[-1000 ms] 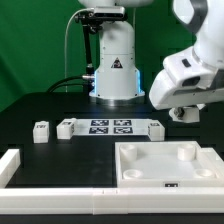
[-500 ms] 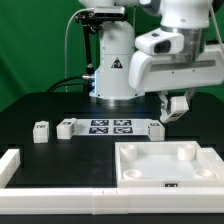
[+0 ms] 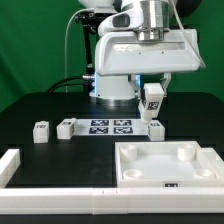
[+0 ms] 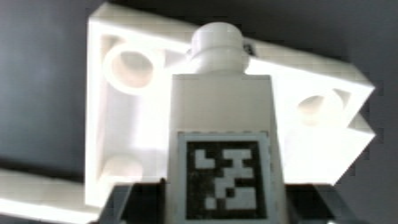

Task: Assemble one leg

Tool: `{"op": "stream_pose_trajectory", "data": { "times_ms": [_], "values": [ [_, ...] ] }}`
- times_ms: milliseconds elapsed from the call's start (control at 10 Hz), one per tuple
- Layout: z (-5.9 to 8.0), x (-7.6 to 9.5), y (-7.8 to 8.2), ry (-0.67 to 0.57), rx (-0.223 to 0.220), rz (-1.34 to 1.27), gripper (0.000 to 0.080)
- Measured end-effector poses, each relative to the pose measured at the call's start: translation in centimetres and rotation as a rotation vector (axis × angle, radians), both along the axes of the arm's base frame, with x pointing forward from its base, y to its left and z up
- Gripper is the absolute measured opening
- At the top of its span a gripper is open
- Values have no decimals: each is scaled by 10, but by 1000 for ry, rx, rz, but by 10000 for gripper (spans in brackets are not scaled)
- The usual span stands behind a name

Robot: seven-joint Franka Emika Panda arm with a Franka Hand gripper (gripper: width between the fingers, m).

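Words and numbers: none can be read in either view.
Robot base (image 3: 118,85): a black warning triangle (image 3: 117,63) on its white front; the symbol inside is too small to tell.
Marker board (image 3: 110,118): several black-and-white square tags, patterns blurred.
The leg (image 3: 152,97) (image 4: 222,100): square marker tags (image 4: 222,172) on its sides, a black border around blocky white shapes.
Small blocks (image 3: 41,130) on the table: a dark tag on each, unreadable.
Tabletop (image 3: 150,176): a small dark tag (image 3: 170,184) on its front edge, unreadable.
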State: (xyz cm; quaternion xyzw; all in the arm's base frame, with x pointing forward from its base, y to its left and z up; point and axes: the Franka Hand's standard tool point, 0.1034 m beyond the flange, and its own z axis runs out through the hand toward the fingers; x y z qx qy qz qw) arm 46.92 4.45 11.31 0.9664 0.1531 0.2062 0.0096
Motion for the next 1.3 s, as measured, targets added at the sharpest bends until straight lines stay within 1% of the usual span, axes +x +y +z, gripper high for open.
{"op": "stream_pose_trajectory", "data": {
  "times_ms": [100, 200, 300, 400, 500, 600, 700, 800, 900, 1300],
  "values": [
    [-3, -1, -3, 4, 0, -7, 290],
    [-3, 3, 1, 6, 2, 1, 290],
    [-6, 14, 10, 16, 10, 17, 290],
    [-9, 28, 19, 11, 20, 27, 290],
    [-9, 37, 32, 4, 31, 38, 290],
    [-6, 45, 52, -2, 50, 49, 290],
    [-5, 53, 67, -12, 62, 69, 290],
    [-8, 63, 71, -18, 65, 84, 290],
    [-10, 74, 70, -28, 71, 83, 290],
    [-12, 72, 70, -23, 71, 82, 290]
  ]
}}
